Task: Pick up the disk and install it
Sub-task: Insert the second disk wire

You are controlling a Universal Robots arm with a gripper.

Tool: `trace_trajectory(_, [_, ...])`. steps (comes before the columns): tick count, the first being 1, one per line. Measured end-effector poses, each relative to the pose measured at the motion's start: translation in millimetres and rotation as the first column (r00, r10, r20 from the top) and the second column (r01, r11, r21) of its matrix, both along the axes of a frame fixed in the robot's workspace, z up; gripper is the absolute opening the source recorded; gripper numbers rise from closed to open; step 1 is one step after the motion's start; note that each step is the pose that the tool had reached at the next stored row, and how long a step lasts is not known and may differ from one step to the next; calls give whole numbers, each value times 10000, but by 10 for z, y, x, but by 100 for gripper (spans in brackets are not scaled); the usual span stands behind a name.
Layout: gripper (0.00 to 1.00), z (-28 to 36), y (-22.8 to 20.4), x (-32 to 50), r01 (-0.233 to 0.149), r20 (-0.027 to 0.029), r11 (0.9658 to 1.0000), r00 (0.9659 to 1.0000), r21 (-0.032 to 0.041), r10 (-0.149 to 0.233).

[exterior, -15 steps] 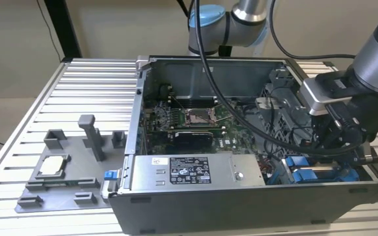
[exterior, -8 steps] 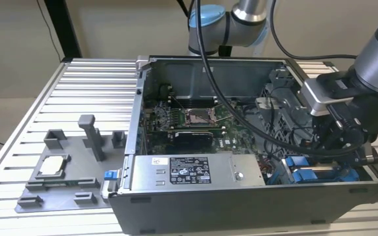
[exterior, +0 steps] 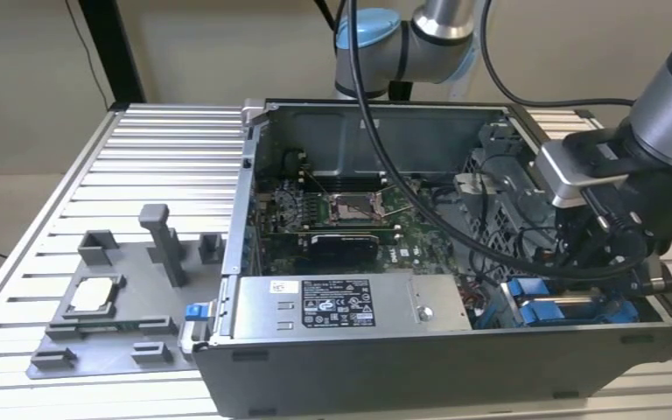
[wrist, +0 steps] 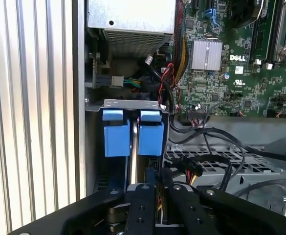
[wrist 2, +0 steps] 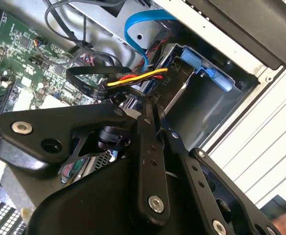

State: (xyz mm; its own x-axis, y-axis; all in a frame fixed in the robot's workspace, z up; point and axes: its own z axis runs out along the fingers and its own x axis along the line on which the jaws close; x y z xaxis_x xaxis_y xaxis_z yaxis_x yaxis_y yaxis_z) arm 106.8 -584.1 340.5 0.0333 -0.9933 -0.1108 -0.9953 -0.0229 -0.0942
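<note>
The disk stands on edge in the drive bay at the corner of the open computer case. Its blue frame shows beside a second blue frame. My gripper hangs inside the case over that bay, in line with the disk's edge. Its black fingers are drawn together with only a thin gap, and nothing shows clamped between them. Whether they touch the disk is hidden. In the second wrist view the fingertips sit just short of the bay's blue tab.
Black and coloured cables run close beside the bay. The grey power supply box lies along the case's front, with the green motherboard behind it. A grey fixture holding a small silver chip sits on the slatted table.
</note>
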Motion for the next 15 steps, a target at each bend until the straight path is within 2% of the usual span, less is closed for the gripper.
trace_trajectory(15, [0,-24,0,7,0,2,10000,10000,5,0])
